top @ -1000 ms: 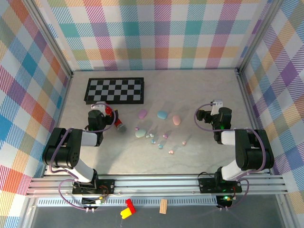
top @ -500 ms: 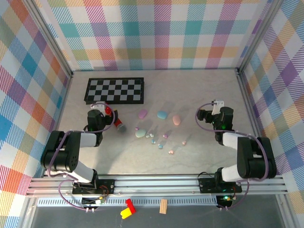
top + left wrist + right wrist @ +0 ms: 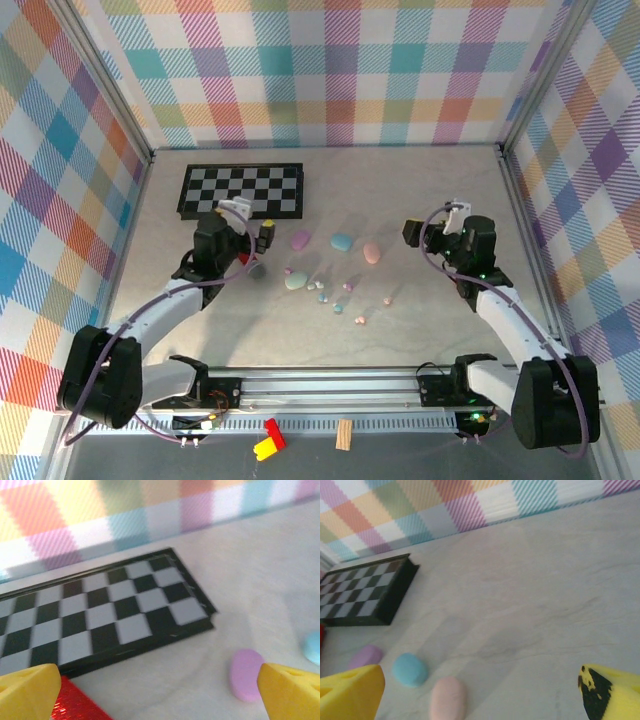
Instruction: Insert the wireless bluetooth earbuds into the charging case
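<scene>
Standing at the near edge, noting both arms stretched over the table (image 3: pixel 440 320).

Left pincer (image 3: pixel 264 236): jaws spread wide, nothing between them. In its wrist view the yellow fingers (image 3: pixel 27 690) frame bare tabletop. Chessboard (image 3: pixel 242 190) lies flat just beyond the tips, toward the back wall. Red object (image 3: pixel 75 704) sits close beside the left finger. It is partly hidden, possibly a can; cannot confirm. Purple case (image 3: pixel 300 239) lies just right of the tips, near the right finger, not touching.

Right pincer (image 3: pixel 412 232): jaws likewise released, empty. Pink case (image 3: pixel 372 252) is the nearest thing to it, just left of its tips. Blue case (image 3: pixel 342 241) comes next, between pink and purple. Mint case (image 3: pixel 295 281) lies to the right of the left pincer, closer to the arm bases than the other three.

Earbuds (image 3: pixel 358 320): tiny pastel bits scattered loose on the tabletop between the two pincers. They sit on the base side of the row of cases, well apart from both sets of fingers. Some lie right beside the mint case, and the rest trail off toward the right pincer's side.
</scene>
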